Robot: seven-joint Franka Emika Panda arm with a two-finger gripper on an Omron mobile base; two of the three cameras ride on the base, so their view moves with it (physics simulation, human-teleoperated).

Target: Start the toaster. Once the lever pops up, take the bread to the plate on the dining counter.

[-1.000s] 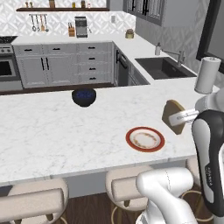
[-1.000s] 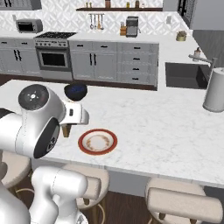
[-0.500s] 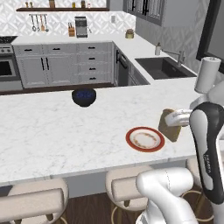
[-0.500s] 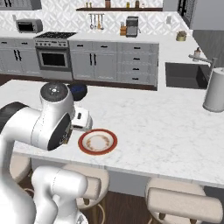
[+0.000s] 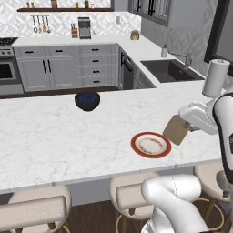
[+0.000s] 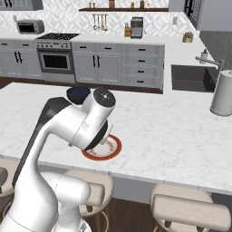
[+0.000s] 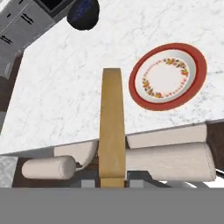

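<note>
The tan bread (image 5: 176, 129) hangs tilted just above the dining counter (image 5: 68, 136), with my gripper (image 5: 184, 125) shut on its right side. It sits close beside the right edge of the red-rimmed plate (image 5: 151, 144). In the hand view the bread (image 7: 111, 127) shows edge-on as a tall tan strip, and the plate (image 7: 168, 76) lies to its upper right with nothing on it. In the right base view my arm covers part of the plate (image 6: 113, 147). The toaster is out of view.
A dark blue bowl (image 5: 87, 100) stands on the counter behind and left of the plate. A paper towel roll (image 5: 214, 78) stands at the far right near the sink (image 5: 173, 69). Beige stools (image 5: 41, 205) line the counter's near edge.
The arm has brought the bread down and a little left, closer to the plate. The gripper stays shut on it.
</note>
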